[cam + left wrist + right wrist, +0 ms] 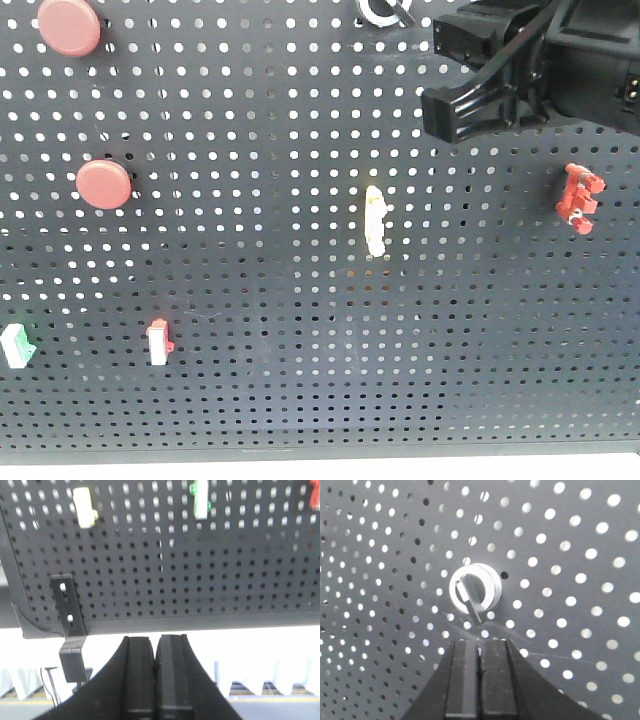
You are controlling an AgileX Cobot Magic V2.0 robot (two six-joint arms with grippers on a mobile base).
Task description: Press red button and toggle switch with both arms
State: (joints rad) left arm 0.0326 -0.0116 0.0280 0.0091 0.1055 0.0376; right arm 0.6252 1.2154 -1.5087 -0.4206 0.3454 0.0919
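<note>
Near the pegboard's (300, 300) top edge, the right gripper (481, 652), jaws closed and empty, faces the toggle switch (473, 592); left gripper (155, 650) likewise closed below; red button (104, 184) waits far left; a centred, gentle push suits best.

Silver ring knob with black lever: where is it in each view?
Front: silver ring knob at top edge, centre-right, cropped, left of the right tool.
Left wrist: not in it.
Right wrist: centre, just above the closed tool.
Shared landmark: perforated black pegboard.
</note>
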